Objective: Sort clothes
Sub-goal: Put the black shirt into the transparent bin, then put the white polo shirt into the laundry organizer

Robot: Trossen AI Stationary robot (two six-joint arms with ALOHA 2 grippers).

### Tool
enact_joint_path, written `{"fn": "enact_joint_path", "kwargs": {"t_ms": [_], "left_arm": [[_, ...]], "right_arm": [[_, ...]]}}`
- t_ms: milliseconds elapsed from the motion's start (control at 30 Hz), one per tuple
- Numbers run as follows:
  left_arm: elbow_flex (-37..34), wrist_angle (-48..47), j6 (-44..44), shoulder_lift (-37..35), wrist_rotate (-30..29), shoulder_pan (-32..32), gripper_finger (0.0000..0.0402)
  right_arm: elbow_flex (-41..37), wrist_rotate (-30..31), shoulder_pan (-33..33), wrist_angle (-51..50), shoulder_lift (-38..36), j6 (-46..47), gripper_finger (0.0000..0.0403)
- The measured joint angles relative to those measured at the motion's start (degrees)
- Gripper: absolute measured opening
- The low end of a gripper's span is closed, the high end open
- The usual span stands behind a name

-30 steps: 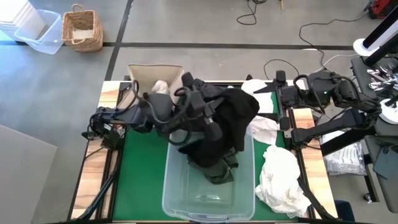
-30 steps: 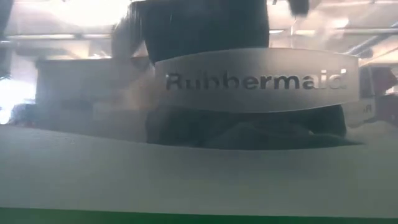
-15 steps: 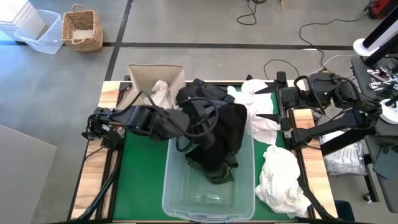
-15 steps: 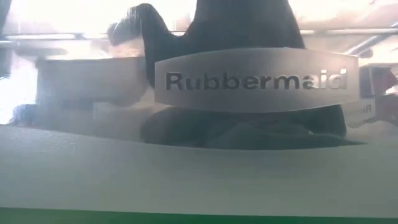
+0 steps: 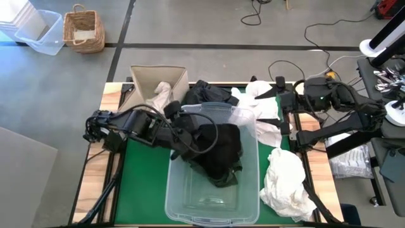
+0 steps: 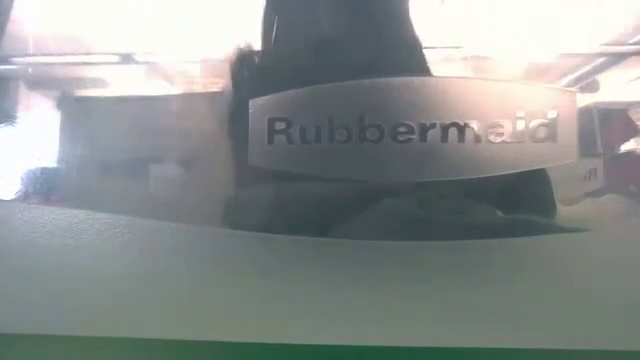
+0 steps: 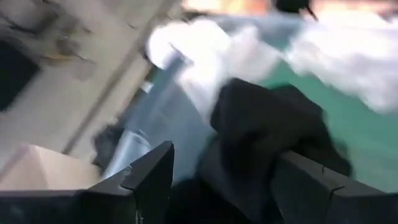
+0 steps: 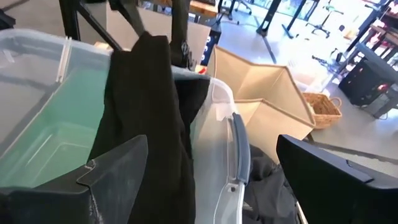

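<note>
A: High view: the black garment (image 5: 218, 149) that hung from the left claw half a second ago now hangs down into the clear tub (image 5: 212, 206). The left claw (image 5: 183, 140), high above the tub's left side, has parted its fingers; it seems to be letting go, though the wrist picture is blurred.

B: So one dark piece nearly sorted. The right?

A: The right claw (image 5: 278, 104) waits wide open, empty, at the bench's right edge. White clothes (image 5: 285, 180) lie on the green mat (image 5: 142, 183); a wicker basket (image 5: 82, 28) stands on the grey floor.
</note>
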Motion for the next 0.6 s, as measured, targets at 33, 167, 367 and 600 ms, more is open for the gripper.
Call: {"fn": "enact_joint_path", "kwargs": {"t_ms": [33,167,367,600], "left_arm": [[0.0,-0.6,0.7,0.0,3.1,0.0,0.0227],[-0.1,-3.0,2.9,0.0,11.1,-0.1,0.0227],[-0.2,-7.6,0.1,0.0,11.5,0.0,0.0227],[-0.4,-7.2,2.5,0.0,11.5,-0.2,0.0227]], "right_arm": [[-0.3,0.0,0.0,0.1,0.1,0.0,0.0350],[-1.3,0.0,0.0,0.1,0.3,0.0,0.0350],[-1.4,0.0,0.0,0.4,0.6,0.0,0.0350],[-1.4,0.0,0.0,0.4,0.7,0.6,0.0350]]}}
